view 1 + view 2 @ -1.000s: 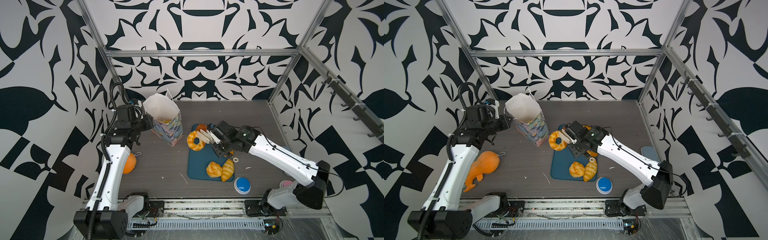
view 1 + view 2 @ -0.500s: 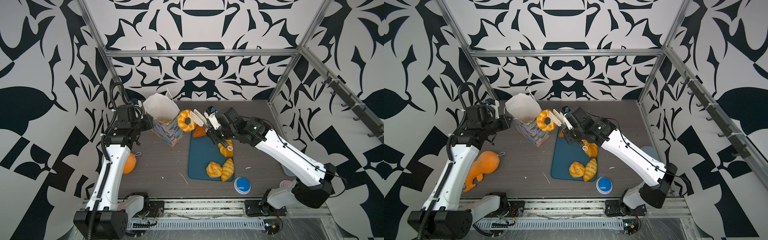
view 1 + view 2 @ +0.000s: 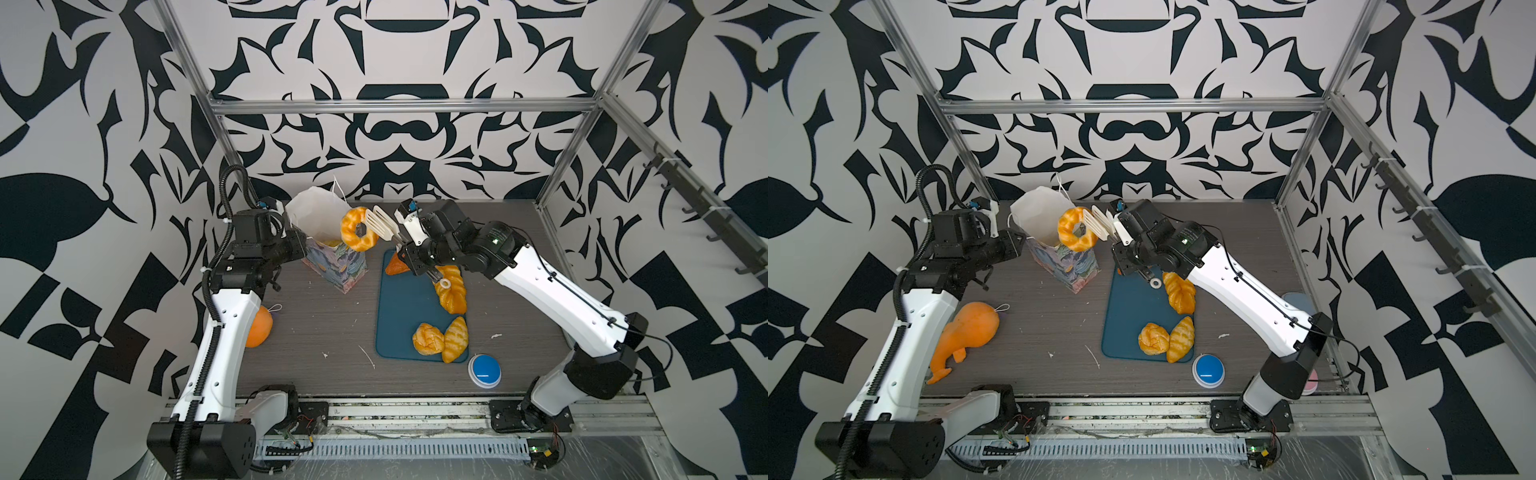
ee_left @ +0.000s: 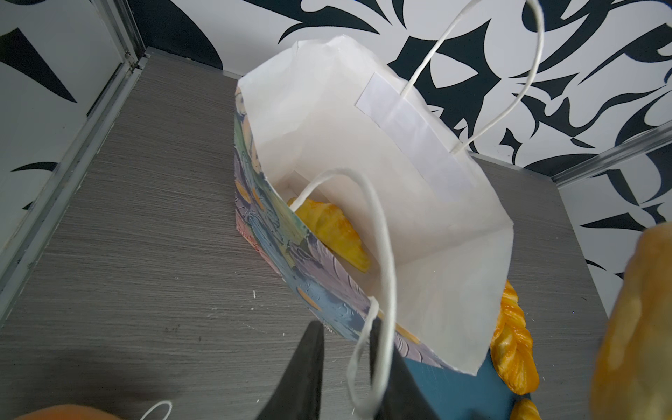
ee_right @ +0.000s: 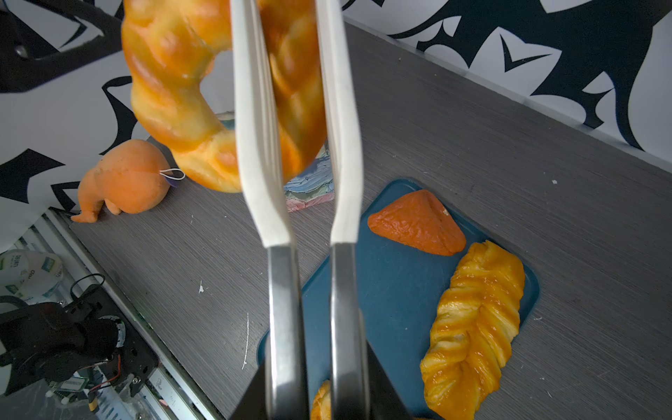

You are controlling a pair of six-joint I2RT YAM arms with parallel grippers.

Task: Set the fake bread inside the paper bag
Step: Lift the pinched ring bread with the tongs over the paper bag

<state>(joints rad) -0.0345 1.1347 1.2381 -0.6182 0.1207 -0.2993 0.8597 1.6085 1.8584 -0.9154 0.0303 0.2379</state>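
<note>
Our right gripper (image 5: 320,396) is clamping the tongs (image 5: 342,145), and we are watching them pinching the fake bread ring (image 3: 348,226) in the air beside the paper bag (image 3: 316,208) and its open top; our left gripper (image 4: 349,378) is at the bag's string handle.

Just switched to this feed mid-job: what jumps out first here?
The braided ring bread hangs in the air by the open mouth of the paper bag at the back left, pinched in white tongs held by the right tool. Mid-table, a blue mat holds a braided loaf, a triangle, a bun and a croissant.
</note>
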